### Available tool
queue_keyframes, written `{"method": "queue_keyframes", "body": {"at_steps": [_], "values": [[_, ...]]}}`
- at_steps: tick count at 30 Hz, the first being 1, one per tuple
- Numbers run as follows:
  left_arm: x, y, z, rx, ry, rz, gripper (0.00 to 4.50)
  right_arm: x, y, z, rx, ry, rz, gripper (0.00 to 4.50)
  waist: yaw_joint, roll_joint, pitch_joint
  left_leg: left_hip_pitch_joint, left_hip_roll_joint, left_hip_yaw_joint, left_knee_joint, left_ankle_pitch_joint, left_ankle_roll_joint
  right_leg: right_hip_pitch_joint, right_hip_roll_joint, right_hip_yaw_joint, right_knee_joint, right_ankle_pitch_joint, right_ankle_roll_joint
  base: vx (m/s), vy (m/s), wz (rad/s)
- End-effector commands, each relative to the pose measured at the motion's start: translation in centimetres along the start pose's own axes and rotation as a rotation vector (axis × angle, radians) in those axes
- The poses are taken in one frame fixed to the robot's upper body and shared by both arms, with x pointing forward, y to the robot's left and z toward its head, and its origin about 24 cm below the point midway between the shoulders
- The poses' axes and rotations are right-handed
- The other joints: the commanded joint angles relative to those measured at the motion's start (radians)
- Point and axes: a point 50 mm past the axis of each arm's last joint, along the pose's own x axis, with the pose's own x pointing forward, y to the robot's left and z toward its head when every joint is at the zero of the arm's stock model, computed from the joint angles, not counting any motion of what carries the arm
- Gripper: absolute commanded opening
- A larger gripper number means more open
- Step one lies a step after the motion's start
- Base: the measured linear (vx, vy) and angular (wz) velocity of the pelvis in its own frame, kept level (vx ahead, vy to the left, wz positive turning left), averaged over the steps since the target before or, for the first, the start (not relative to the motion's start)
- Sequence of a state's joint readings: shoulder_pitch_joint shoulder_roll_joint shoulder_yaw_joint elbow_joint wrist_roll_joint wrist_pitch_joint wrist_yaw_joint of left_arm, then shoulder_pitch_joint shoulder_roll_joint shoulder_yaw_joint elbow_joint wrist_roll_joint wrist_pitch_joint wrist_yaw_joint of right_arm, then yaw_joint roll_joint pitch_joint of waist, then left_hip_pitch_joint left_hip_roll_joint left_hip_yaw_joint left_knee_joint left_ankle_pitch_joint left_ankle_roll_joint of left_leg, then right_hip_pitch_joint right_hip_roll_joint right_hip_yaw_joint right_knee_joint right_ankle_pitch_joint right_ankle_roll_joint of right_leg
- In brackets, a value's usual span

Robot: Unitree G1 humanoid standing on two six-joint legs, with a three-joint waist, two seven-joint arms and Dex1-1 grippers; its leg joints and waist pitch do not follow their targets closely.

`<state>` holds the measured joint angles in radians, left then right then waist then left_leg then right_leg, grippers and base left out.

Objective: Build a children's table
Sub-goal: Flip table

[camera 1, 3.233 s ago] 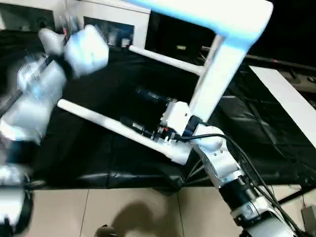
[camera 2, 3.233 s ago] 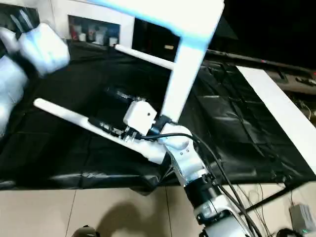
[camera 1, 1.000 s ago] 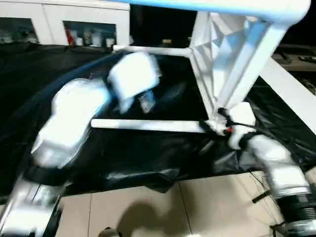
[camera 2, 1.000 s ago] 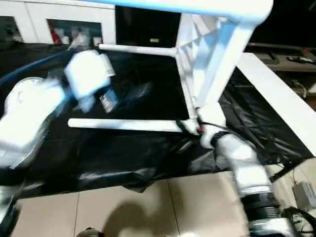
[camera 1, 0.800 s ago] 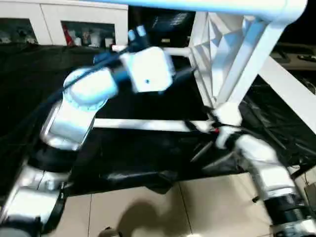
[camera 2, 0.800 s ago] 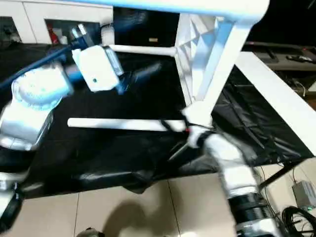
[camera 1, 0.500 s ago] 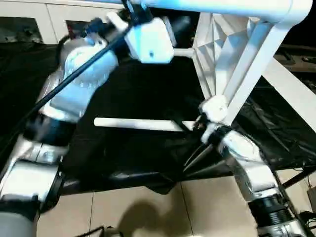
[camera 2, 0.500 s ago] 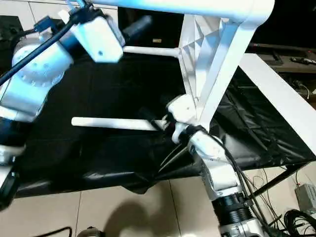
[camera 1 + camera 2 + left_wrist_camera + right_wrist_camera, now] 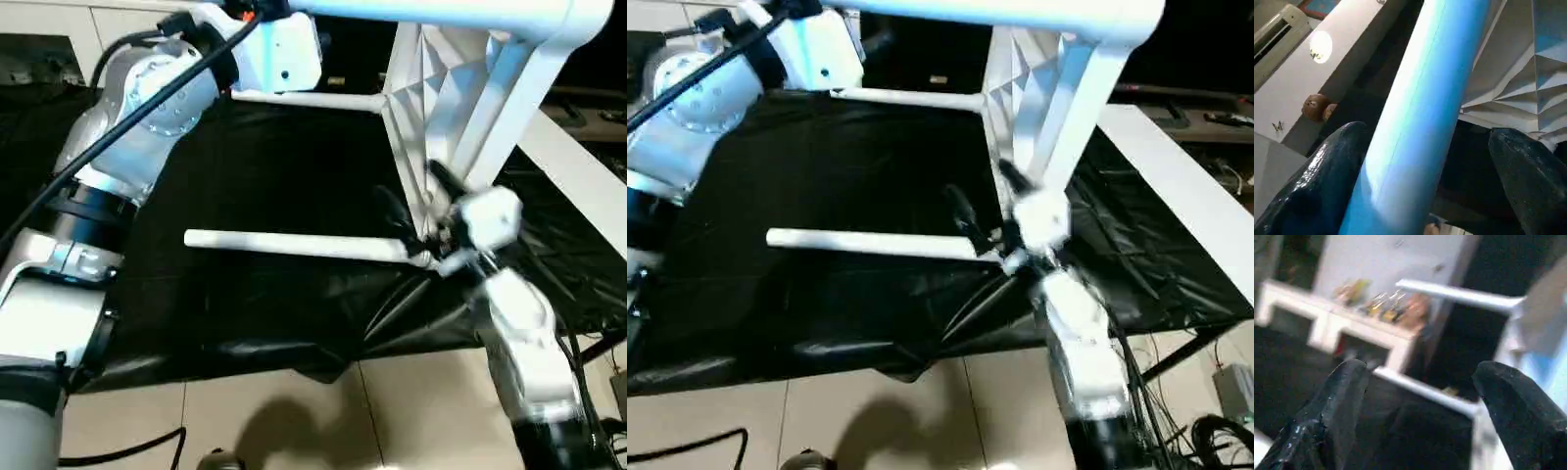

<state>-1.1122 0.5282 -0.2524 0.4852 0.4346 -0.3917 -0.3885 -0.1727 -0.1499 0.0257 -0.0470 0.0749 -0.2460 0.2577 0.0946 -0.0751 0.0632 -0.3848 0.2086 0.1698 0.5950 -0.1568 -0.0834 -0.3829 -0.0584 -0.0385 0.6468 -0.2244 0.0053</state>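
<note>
Left end effector (image 9: 1415,171) stands wide open astride an upper table leg, the leg running between its fingers (image 9: 1312,181) with no squeeze that I can see. Right end effector (image 9: 982,211) is also spread, empty, near where the lower leg (image 9: 294,245) meets the corner. I see the tabletop tipped on its side above the black-covered counter (image 9: 245,176), another leg (image 9: 304,99) jutting out farther back. I judge the plastic light, stiff and slick; I'd grip the ribbed underside (image 9: 431,88) or rim, not the smooth tapered legs.
</note>
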Motion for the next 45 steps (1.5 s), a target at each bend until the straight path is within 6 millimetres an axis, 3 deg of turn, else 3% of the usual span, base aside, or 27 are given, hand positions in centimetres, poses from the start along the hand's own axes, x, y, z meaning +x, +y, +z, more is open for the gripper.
{"method": "queue_keyframes", "body": {"at_steps": [1,3,5,6,9,13,18,20,26,35,42,45], "values": [[0.4,0.1,0.1,-0.021,-0.011,-0.011,4.28,-1.4,-1.1,-0.4,-0.041,0.015,-0.164,3.88,0.001,0.027,-0.069,0.027,0.02,-0.008,-0.071,-0.246,-0.065,0.03,-0.068,0.04,-0.075,-0.066,-0.156,0.0,0.0,0.0],[0.4,0.1,0.1,-0.02,-0.011,-0.011,4.09,-1.4,-1.1,-0.5,-0.041,0.016,-0.166,4.04,0.0,0.025,-0.068,0.029,0.019,-0.009,-0.073,-0.278,-0.063,0.029,-0.067,0.04,-0.078,-0.097,-0.157,0.0,0.0,0.0],[0.5,0.2,0.2,-0.021,-0.021,-0.019,3.93,-2.2,-1.6,-1.1,-0.058,0.065,-0.274,4.2,-0.002,0.029,-0.066,0.031,0.018,-0.01,-0.075,-0.302,-0.062,0.026,-0.066,0.041,-0.081,-0.118,-0.155,0.0,0.0,0.0],[0.6,0.3,0.2,-0.012,-0.025,-0.018,3.93,-2.4,-2.1,-1.3,-0.072,0.079,-0.333,4.2,0.0,0.033,-0.066,0.031,0.018,-0.011,-0.075,-0.303,-0.064,0.026,-0.067,0.041,-0.081,-0.121,-0.154,0.0,0.0,0.0],[0.7,0.3,0.1,-0.017,-0.03,-0.027,3.75,-2.5,-3.1,-1.3,-0.085,0.088,-0.43,4.5,0.0,0.031,-0.066,0.032,0.018,-0.01,-0.074,-0.297,-0.063,0.026,-0.066,0.042,-0.08,-0.107,-0.153,0.0,0.0,0.0],[0.7,0.3,0.1,-0.015,-0.036,-0.036,3.31,-1.6,-4.3,-0.9,-0.099,0.073,-0.495,4.5,-0.001,0.032,-0.066,0.032,0.018,-0.009,-0.072,-0.281,-0.06,0.027,-0.066,0.041,-0.077,-0.092,-0.151,0.0,0.0,0.0],[0.8,0.3,0.0,-0.013,-0.032,-0.045,3.09,-0.3,-5.0,-1.3,-0.069,0.115,-0.48,4.5,0.0,0.028,-0.068,0.033,0.018,-0.007,-0.07,-0.265,-0.058,0.029,-0.066,0.042,-0.075,-0.078,-0.156,0.0,0.0,0.0],[0.8,0.4,-0.1,-0.014,-0.028,-0.051,2.75,0.8,-4.9,-2.1,-0.02,0.187,-0.406,4.5,0.0,0.028,-0.068,0.031,0.017,-0.007,-0.069,-0.249,-0.051,0.033,-0.067,0.041,-0.073,-0.067,-0.164,0.0,0.0,0.0],[0.8,0.8,-0.3,-0.003,-0.013,-0.057,2.36,2.5,-6.1,-2.9,0.068,0.286,-0.356,4.5,0.003,0.026,-0.071,0.03,0.018,-0.004,-0.066,-0.203,-0.056,0.036,-0.068,0.04,-0.067,-0.016,-0.173,0.0,0.0,0.0],[0.6,1.3,-0.8,0.001,0.012,-0.049,2.08,2.5,-7.6,-4.9,0.11,0.476,-0.353,4.5,0.009,0.022,-0.072,0.028,0.017,-0.001,-0.064,-0.174,-0.062,0.039,-0.069,0.039,-0.067,-0.011,-0.183,0.0,0.0,0.0],[0.4,1.6,-0.8,0.001,0.011,-0.048,2.02,2.5,-8.1,-5.6,0.079,0.515,-0.358,3.82,0.009,0.03,-0.072,0.03,0.018,-0.001,-0.064,-0.194,-0.07,0.036,-0.071,0.04,-0.07,-0.048,-0.182,0.0,0.0,0.0],[0.5,1.7,-0.7,0.0,0.006,-0.046,2.0,2.9,-8.7,-5.6,0.072,0.49,-0.356,3.55,0.009,0.028,-0.073,0.028,0.017,0.0,-0.062,-0.187,-0.063,0.037,-0.072,0.039,-0.069,-0.036,-0.188,0.0,0.0,0.0]]}}
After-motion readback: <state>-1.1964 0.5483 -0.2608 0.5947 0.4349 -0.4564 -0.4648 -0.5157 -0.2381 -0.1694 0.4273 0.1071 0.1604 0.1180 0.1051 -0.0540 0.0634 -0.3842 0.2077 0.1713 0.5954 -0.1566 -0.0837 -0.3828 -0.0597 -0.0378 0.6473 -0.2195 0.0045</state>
